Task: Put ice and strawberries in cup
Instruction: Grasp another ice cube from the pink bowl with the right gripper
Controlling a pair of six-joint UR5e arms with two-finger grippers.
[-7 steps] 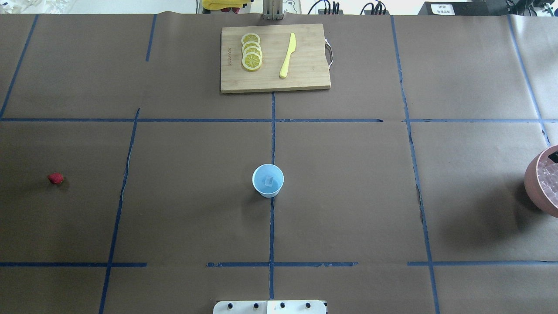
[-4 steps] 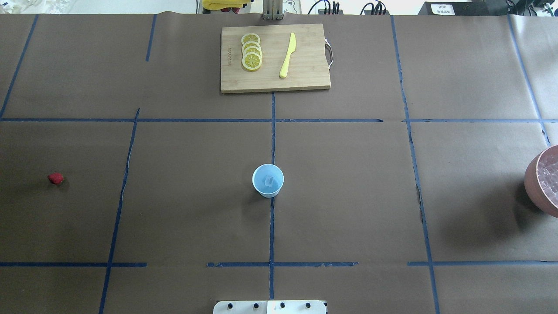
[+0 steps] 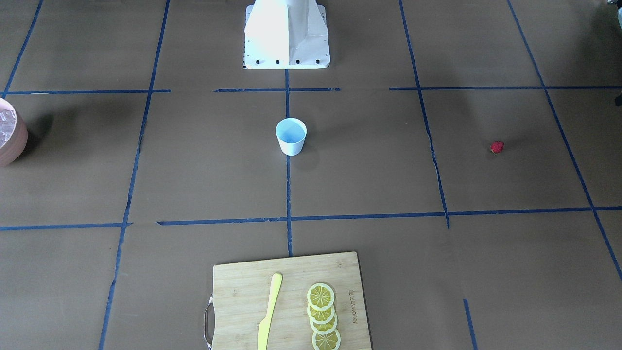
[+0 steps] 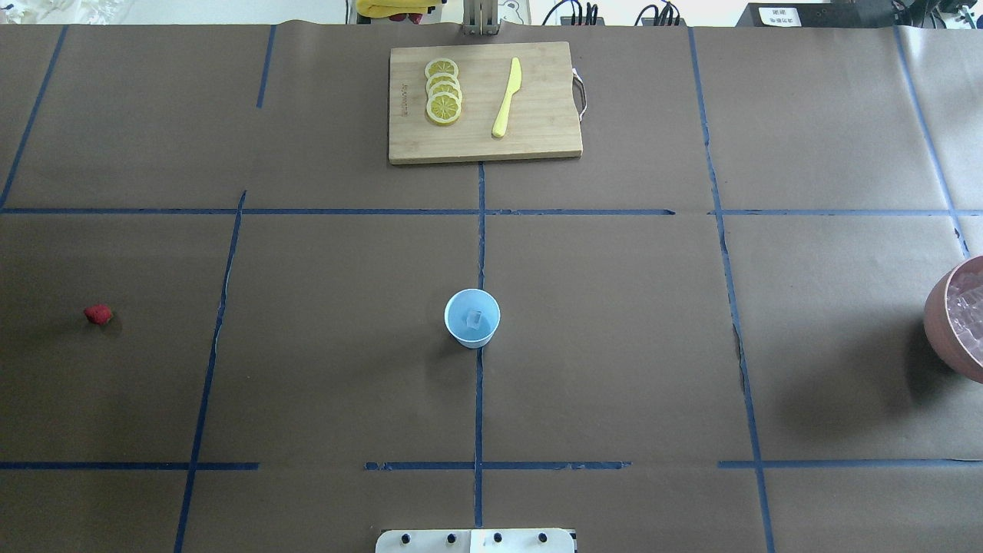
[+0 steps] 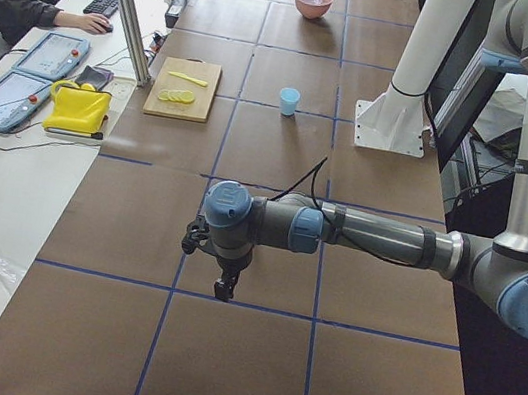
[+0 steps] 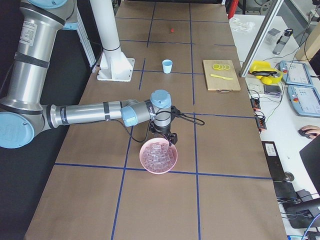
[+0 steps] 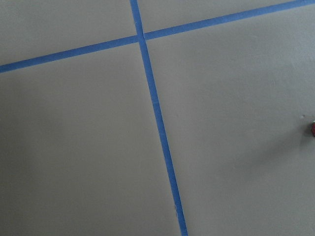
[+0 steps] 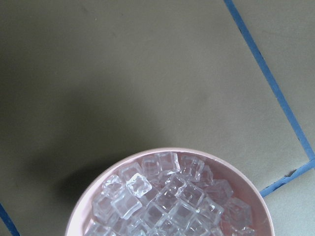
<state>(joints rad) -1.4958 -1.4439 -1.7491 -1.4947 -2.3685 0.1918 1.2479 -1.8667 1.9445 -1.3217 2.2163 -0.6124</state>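
Note:
The cup [image 4: 472,318], pale blue outside and inside, stands upright at the table's middle with one ice cube [image 4: 476,317] in it; it also shows in the front view [image 3: 291,136]. The strawberry [image 4: 97,313] lies alone far to the left, and at the right edge of the left wrist view [image 7: 313,129]. More ice [image 8: 167,201] fills a pinkish bowl [image 4: 941,315] at the right edge. My right gripper [image 6: 171,138] hangs over the bowl's rim [image 6: 140,157]. My left gripper [image 5: 224,288] hangs over bare table. I cannot tell whether either is open or shut.
A wooden cutting board [image 4: 537,100] at the far middle carries lemon slices [image 4: 443,92] and a yellow knife [image 4: 507,98]. The robot's base [image 3: 286,34] stands at the near edge. Blue tape lines grid the brown table cover. An operator sits beyond the far edge.
In the overhead view a dark gripper tip over the bowl at the right edge has gone out of view. The cup, the ice cube in it and the strawberry have not moved.

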